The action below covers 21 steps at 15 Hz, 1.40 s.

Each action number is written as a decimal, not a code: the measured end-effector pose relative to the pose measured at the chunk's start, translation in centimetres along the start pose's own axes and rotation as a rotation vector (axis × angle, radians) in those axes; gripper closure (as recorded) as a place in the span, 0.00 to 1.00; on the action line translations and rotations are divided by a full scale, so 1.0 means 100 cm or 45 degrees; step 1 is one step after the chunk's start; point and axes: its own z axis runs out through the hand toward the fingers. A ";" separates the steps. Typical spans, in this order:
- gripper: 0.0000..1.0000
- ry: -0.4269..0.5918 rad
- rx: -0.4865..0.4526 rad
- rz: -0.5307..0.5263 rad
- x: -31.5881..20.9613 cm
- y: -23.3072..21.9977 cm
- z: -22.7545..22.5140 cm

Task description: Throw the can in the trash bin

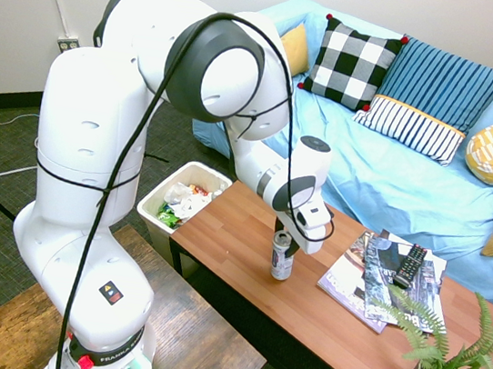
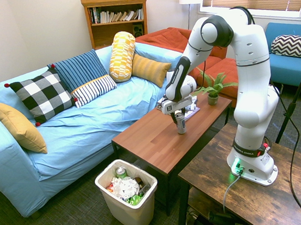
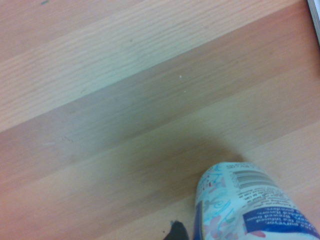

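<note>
First exterior view: the gripper (image 1: 283,237) is clamped on the small silver aluminium can (image 1: 281,256), upright on the wooden table (image 1: 302,312). The cream-white plastic trash bin (image 1: 153,205) sits beside the table's end.

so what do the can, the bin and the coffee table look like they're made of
The can: thin metal, probably aluminium, with a silvery sheen and a printed label with a barcode. The trash bin: cream plastic, going by its smooth matte walls and rounded corners. The coffee table: reddish-brown wood or wood-look laminate; grain lines show, but which one is unclear.
</note>
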 end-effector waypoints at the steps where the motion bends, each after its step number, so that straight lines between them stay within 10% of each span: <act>1: 1.00 0.000 0.005 -0.005 -0.001 -0.001 -0.001; 4: 1.00 0.055 0.083 -0.123 -0.050 -0.035 -0.045; 10: 1.00 0.206 0.145 -0.479 -0.345 -0.117 -0.148; 21: 1.00 0.225 0.010 -0.570 -0.452 -0.204 0.024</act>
